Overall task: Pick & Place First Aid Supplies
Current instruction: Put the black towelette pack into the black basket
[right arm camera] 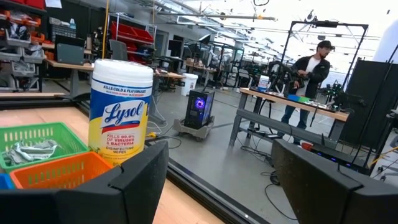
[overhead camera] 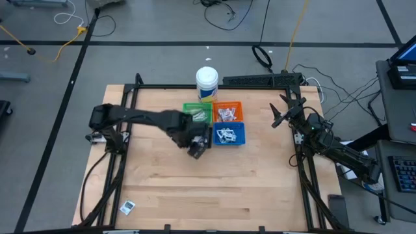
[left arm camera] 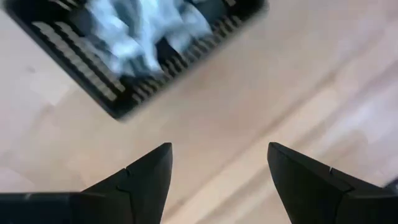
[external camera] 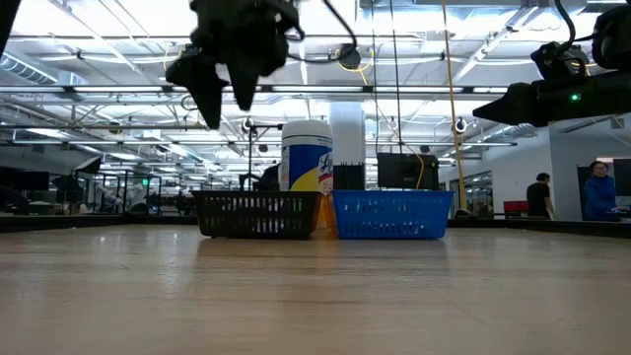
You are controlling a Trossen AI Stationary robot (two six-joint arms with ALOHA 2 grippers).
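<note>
First aid supplies lie as small packets in a block of square bins at the table's middle: the green bin (overhead camera: 194,107), orange bin (overhead camera: 228,112), blue bin (overhead camera: 229,135) and black bin (left arm camera: 93,81). White packets (left arm camera: 140,31) fill the black one. One lone packet (overhead camera: 127,207) lies flat near the front left corner. My left gripper (left arm camera: 217,149) hangs open above bare wood just on the near side of the black bin, pointing down, with nothing between its fingers. My right gripper (right arm camera: 219,146) waits open at the table's right side (overhead camera: 281,114), raised and level.
A white cylindrical wipes tub (overhead camera: 207,83) stands behind the bins at the far edge. A black frame rail (overhead camera: 195,87) runs round the table. Bare wood (overhead camera: 214,188) stretches across the near half. People stand in the room beyond the table.
</note>
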